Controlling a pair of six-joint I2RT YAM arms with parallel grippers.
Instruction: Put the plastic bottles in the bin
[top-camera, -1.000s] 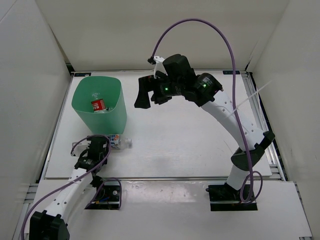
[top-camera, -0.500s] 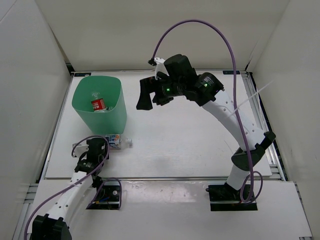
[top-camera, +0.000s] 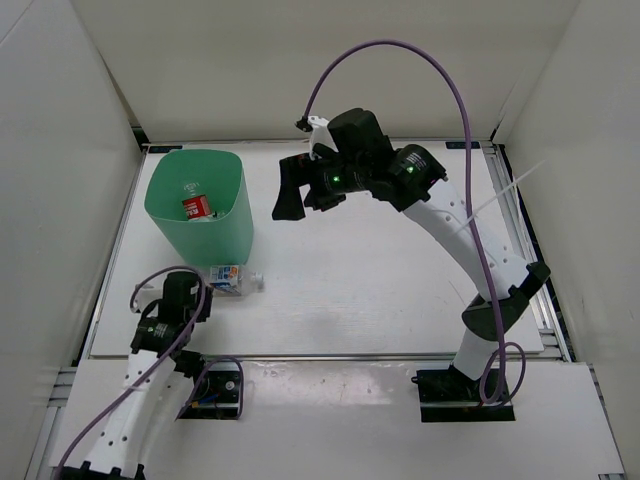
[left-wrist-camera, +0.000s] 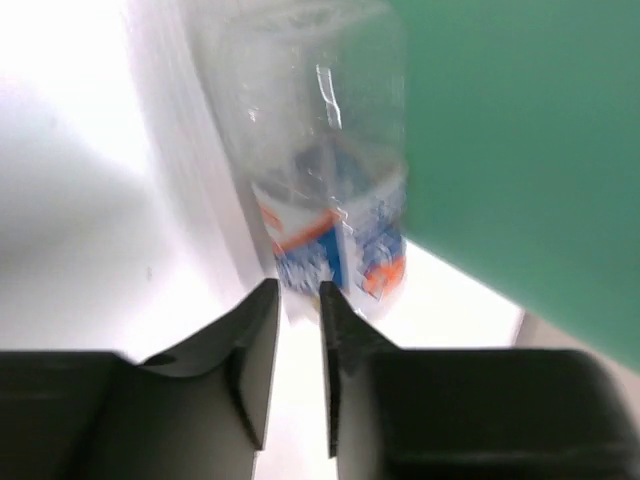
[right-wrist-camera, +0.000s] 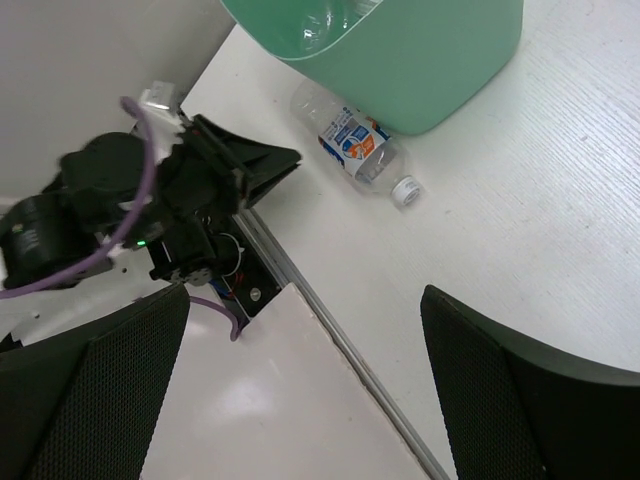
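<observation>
Left gripper: jaws pinched almost together on nothing, tips just short of the blue-and-white bottle. This bottle lies on its side against the near wall of the bin, cap pointing right. Red-labelled bottle sits inside the bin. Right gripper: spread wide, empty, raised to the right of the bin.

Judgement: open the left jaws, straddle the label band, close gently. Thin plastic may squirm, so avoid nudging the bin.

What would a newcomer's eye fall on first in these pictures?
The mint-green bin stands far left on the table, a red-labelled bottle inside. A blue-and-white-labelled bottle lies beside its near wall, just beyond the shut left gripper. The right gripper hangs open above.
</observation>
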